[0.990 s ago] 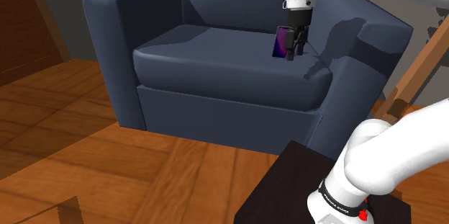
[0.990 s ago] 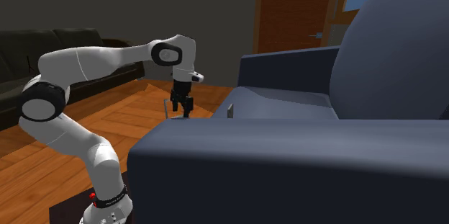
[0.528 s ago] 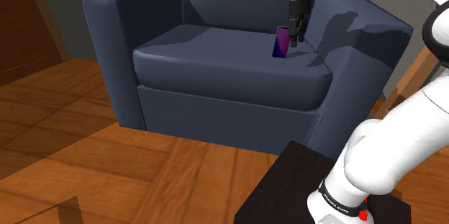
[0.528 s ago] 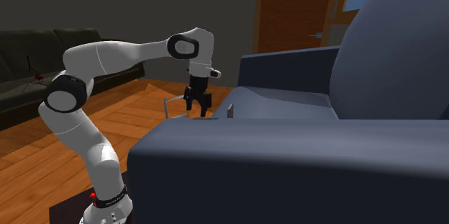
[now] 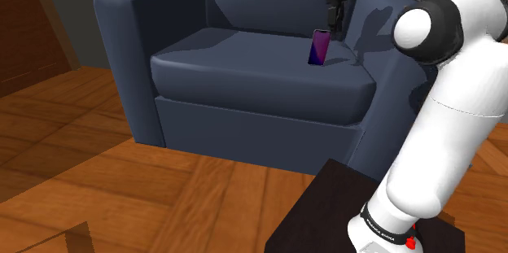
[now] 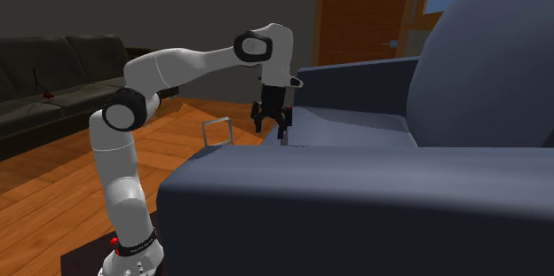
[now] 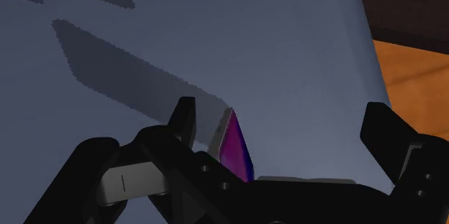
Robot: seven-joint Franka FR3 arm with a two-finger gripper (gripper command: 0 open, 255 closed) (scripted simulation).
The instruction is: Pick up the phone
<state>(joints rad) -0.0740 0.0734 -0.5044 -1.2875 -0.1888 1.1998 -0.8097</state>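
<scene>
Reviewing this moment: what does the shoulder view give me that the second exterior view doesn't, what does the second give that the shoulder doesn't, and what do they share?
The shoulder view adds the phone's purple screen face, with the phone standing on the armchair's seat cushion close to an armrest. The second exterior view adds the phone edge-on as a thin grey slab, plus a dark sofa and a wooden door behind. Both share the blue armchair, the white arm, and the open gripper poised just above the phone.
</scene>
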